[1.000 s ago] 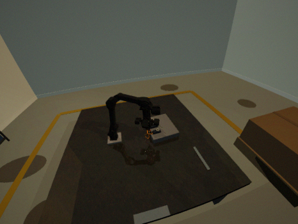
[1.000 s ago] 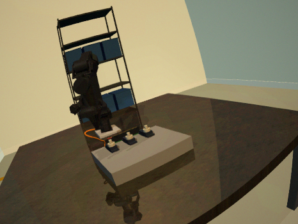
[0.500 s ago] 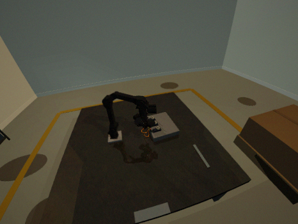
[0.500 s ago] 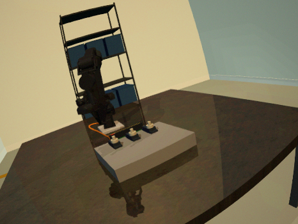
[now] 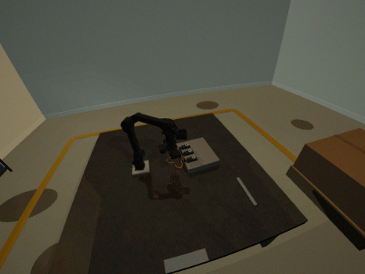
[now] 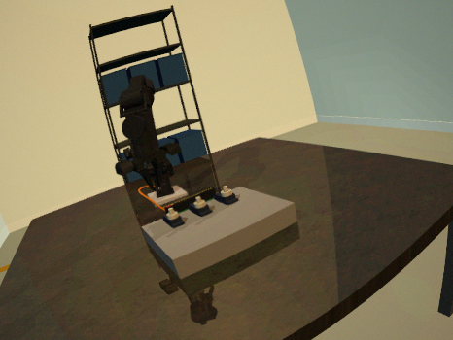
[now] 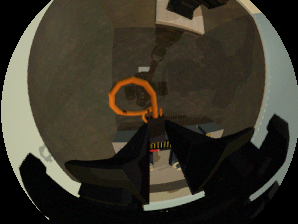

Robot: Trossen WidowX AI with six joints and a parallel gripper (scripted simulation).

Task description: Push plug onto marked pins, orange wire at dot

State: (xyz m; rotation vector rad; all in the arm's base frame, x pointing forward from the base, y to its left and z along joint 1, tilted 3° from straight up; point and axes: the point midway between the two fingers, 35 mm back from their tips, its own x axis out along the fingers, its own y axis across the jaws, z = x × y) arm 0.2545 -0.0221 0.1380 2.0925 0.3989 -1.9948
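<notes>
My gripper [image 5: 175, 156] [image 6: 164, 192] [image 7: 156, 125] is shut on the small black plug [image 7: 157, 129], which is mostly hidden by the fingers. The orange lead [image 5: 178, 167] [image 6: 152, 197] [image 7: 132, 80] loops out from the plug. The light grey holder [image 5: 207, 156] [image 6: 233, 228] bears three dark servos with pale hubs; one servo [image 5: 191, 158] [image 6: 173, 219] is nearest the lead. Golden pins [image 7: 161, 145] show between the fingers in the wrist view, close to the plug, with a red mark [image 7: 154, 150] at their left. Whether plug and pins touch cannot be told.
The holder and arm base [image 5: 141, 171] [image 7: 195, 22] stand on the dark table [image 5: 137, 227] [image 6: 374, 204]. A pale thin bar [image 5: 247, 192] lies right of the holder in the top view. A pale flat plate [image 5: 186, 261] lies at the table's edge.
</notes>
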